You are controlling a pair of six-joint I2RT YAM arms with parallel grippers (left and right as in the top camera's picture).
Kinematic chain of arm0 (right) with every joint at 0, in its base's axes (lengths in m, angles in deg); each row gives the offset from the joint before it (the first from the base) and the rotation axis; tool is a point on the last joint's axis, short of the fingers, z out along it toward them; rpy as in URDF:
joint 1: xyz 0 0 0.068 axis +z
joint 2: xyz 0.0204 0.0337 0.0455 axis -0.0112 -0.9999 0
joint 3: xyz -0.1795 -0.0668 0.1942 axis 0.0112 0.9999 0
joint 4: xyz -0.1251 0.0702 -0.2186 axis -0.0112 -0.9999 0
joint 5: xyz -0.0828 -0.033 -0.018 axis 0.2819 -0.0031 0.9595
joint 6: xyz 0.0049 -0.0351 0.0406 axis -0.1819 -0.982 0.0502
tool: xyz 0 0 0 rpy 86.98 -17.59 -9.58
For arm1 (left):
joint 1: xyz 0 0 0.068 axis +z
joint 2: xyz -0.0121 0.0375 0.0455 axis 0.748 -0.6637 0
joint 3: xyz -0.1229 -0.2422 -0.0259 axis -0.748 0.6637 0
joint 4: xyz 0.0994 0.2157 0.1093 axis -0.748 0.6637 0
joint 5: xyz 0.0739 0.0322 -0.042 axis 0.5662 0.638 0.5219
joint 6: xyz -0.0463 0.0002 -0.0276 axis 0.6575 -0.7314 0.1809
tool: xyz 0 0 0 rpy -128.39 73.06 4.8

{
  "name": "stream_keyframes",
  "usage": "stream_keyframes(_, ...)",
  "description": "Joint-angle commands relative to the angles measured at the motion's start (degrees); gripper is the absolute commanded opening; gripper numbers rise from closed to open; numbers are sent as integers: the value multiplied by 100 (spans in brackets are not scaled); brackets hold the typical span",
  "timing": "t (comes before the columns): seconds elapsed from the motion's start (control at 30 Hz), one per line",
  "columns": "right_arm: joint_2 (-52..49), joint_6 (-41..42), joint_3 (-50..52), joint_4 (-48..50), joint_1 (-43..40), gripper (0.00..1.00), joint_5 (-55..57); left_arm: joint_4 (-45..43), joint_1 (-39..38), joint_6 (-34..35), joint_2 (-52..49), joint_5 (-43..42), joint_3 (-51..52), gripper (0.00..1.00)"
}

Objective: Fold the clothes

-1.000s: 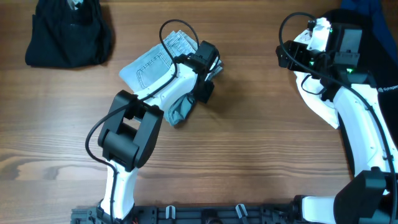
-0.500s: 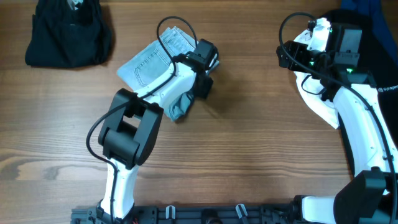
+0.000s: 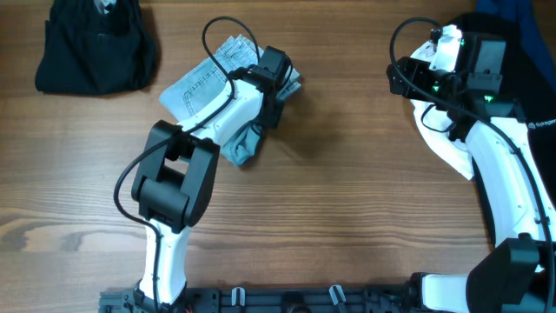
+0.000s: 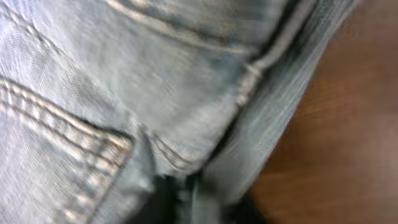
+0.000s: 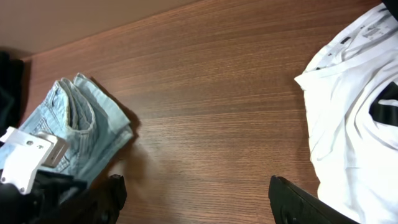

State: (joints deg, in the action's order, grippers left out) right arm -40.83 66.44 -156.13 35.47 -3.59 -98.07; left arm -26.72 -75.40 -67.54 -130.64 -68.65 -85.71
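Note:
The pale light-blue denim shorts [image 3: 198, 87] lie bunched and partly folded at the back left of the table, a stitched back pocket facing up. My left gripper [image 3: 282, 80] is at the shorts' right edge, shut on a fold of denim; its wrist view is filled with denim, pocket stitching and a seam [image 4: 143, 93], with dark finger shapes pinching cloth at the bottom [image 4: 186, 205]. My right gripper [image 3: 401, 78] hangs open and empty above the table at the back right, far from the shorts; its view shows the shorts [image 5: 87, 134] at left.
A black garment [image 3: 95, 43] lies at the back left corner. A white shirt with black print [image 3: 443, 130] [image 5: 354, 112] lies under the right arm at the back right. A dark blue cloth [image 3: 521, 17] sits at the far right corner.
My left gripper has moved back and to the left with the denim, pulling the whole shorts the same way. The right arm has not moved.

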Motion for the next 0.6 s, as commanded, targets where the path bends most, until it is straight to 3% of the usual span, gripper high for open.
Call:
stream_keyframes(0.0,-94,-114,17,11,13,79,76,109,13,111,289,0,70,81)
stream_keyframes(0.03,-94,-116,17,11,13,79,76,138,15,111,289,0,70,90)
stream_keyframes(0.13,-94,-116,17,13,13,79,76,225,11,92,289,2,70,100)
stream_keyframes(0.3,-94,-105,17,15,13,79,76,-17,20,-76,280,793,72,100)
stream_keyframes(0.47,-94,-107,17,15,13,79,76,-448,22,-365,199,743,114,99)
stream_keyframes(0.57,-94,-109,17,13,13,79,76,-520,26,-361,-81,678,116,90)
